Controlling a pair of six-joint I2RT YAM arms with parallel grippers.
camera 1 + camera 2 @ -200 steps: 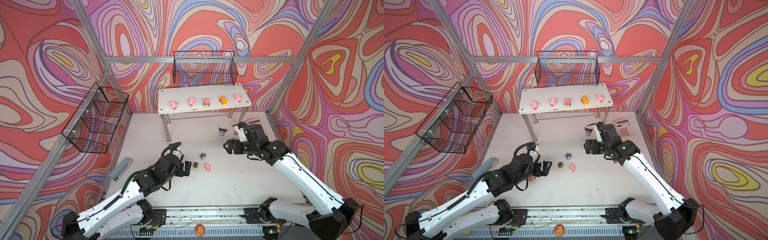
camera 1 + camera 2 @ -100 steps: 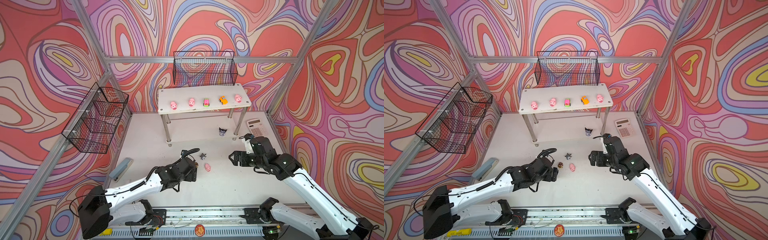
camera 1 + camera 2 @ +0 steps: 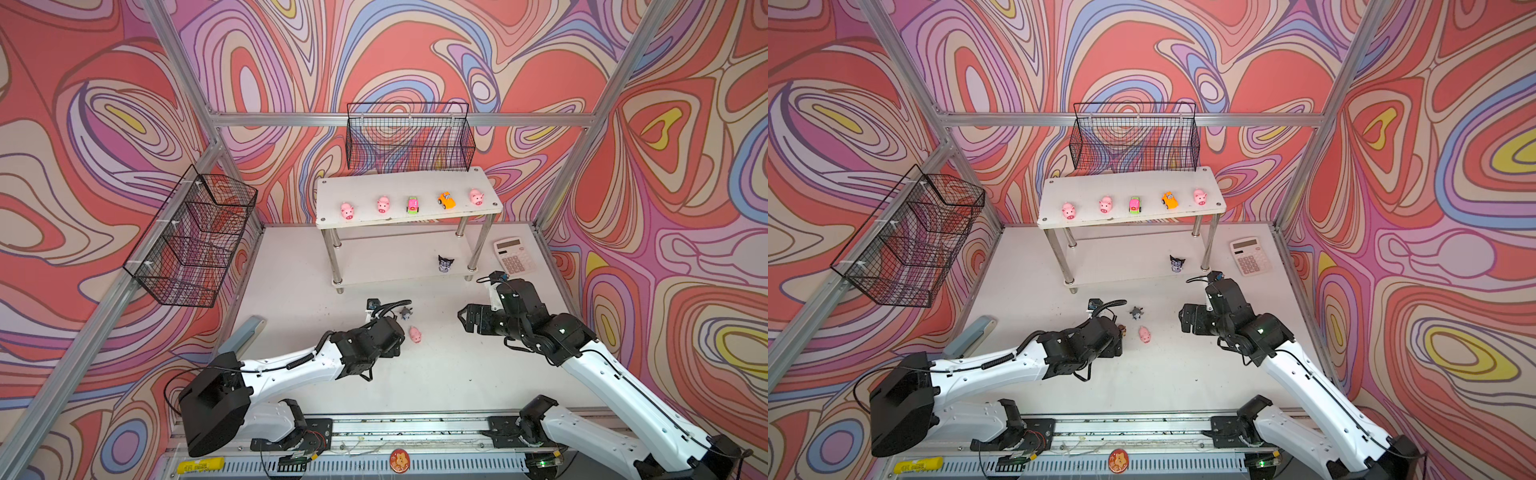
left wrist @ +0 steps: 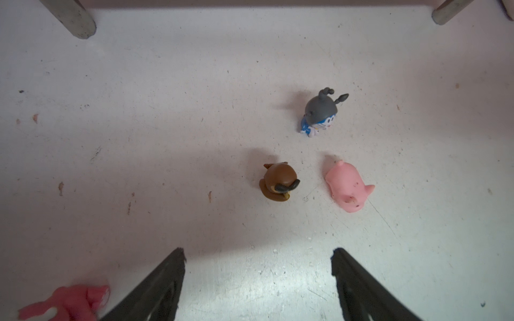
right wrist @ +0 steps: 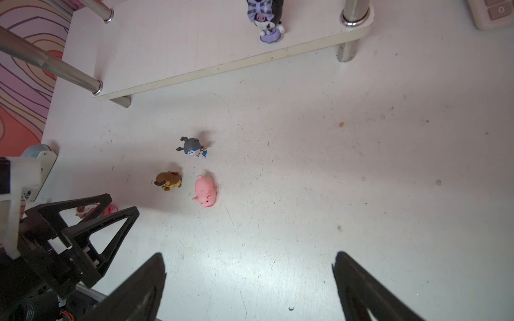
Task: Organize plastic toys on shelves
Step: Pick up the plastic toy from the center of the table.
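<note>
The shelves (image 3: pixel 374 187) stand at the back; three pink pigs (image 3: pixel 383 204), a pink-green car (image 3: pixel 412 205) and an orange car (image 3: pixel 446 200) line the top board. A dark horned figure (image 3: pixel 445 264) stands on the lower board. On the table lie a grey figure (image 4: pixel 321 111), a brown figurine (image 4: pixel 279 180) and a pink pig (image 4: pixel 347 186). My left gripper (image 4: pixel 257 253) is open and empty just short of them. A pink bear (image 4: pixel 66 304) lies outside its finger. My right gripper (image 5: pixel 247 258) hangs open and empty to the right.
A pink-keyed calculator (image 3: pixel 514 257) lies right of the shelf. A grey stapler (image 3: pixel 245 336) sits at the table's left edge. Black wire baskets hang on the back wall (image 3: pixel 409 141) and left wall (image 3: pixel 191 237). Chrome shelf legs (image 3: pixel 336 266) stand behind the toys.
My left arm has stretched out low across the table towards the loose toys. My right gripper has drawn back from the lower shelf, leaving the dark horned figure standing there.
</note>
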